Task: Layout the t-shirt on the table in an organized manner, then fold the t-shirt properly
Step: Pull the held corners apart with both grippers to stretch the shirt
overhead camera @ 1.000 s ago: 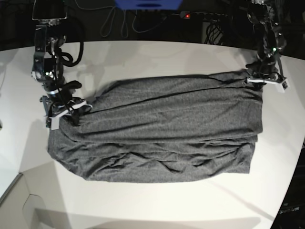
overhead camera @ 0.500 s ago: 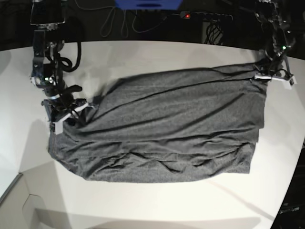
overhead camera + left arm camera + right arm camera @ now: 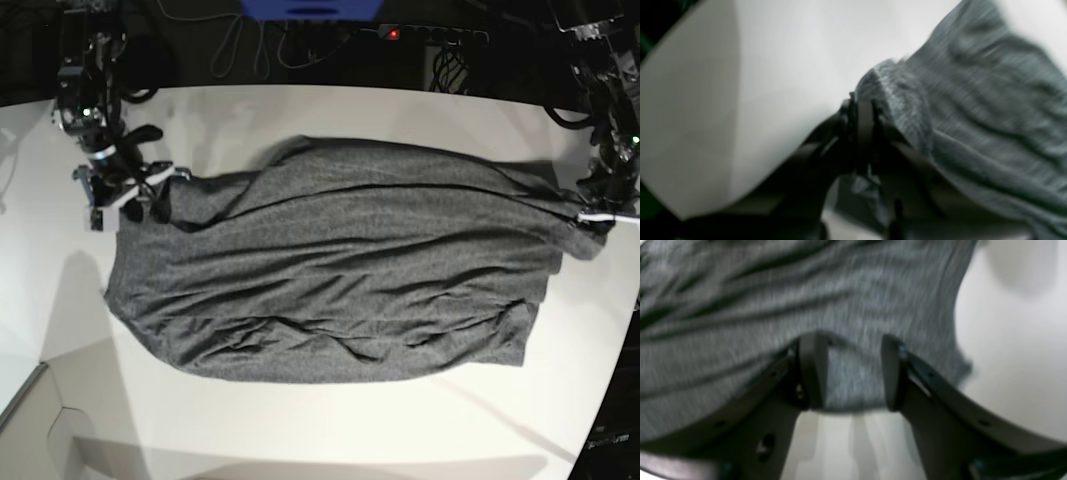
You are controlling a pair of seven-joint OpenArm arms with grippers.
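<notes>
The dark grey t-shirt lies spread in wrinkled layers across the white table. My left gripper is at the shirt's right end near the table's right edge. In the left wrist view this gripper is shut, pinching a fold of the t-shirt. My right gripper is at the shirt's far left corner. In the right wrist view it stands open, with the edge of the t-shirt lying loose between its fingers.
Cables and a power strip with a red light run along the dark back edge. The table's curved right edge is close to my left gripper. A pale panel sits at the front left corner.
My left gripper has pulled the shirt's right corner outward and toward the front, stretching the cloth. My right gripper has opened, let go of the shirt and moved toward the back.
</notes>
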